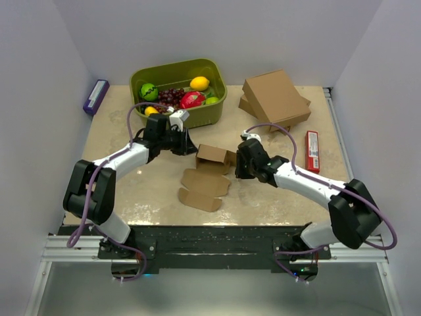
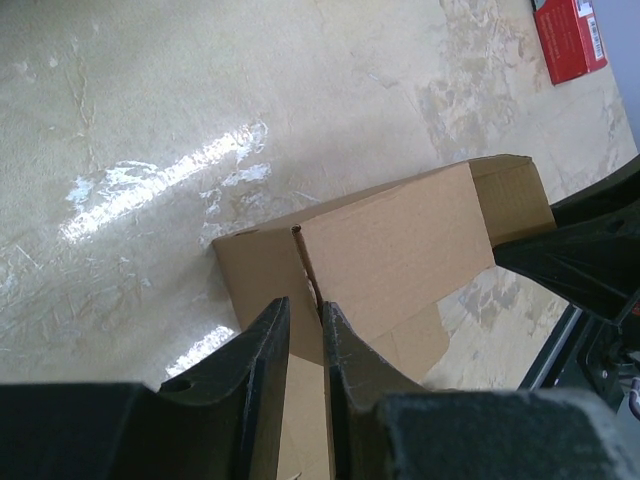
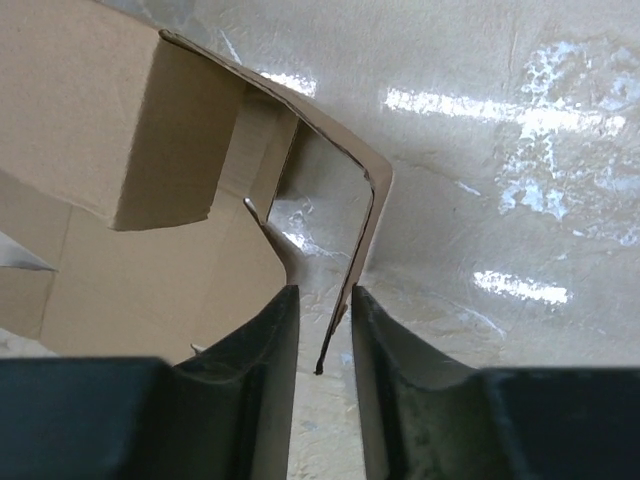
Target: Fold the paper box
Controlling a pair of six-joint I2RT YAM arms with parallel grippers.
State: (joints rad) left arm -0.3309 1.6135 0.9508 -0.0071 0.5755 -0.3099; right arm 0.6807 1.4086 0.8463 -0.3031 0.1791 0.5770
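Observation:
The paper box is a brown cardboard piece, half raised at the table's middle, with its other flaps lying flat toward the near edge. My left gripper is at the box's left end. In the left wrist view its jaws are shut on a thin wall of the paper box. My right gripper is at the box's right end. In the right wrist view its jaws straddle a curved side flap, with a gap still showing beside the flap.
A green basket of fruit stands at the back. Larger stacked cardboard boxes lie at the back right. A red packet lies behind my right arm, and a purple object sits at the far left edge.

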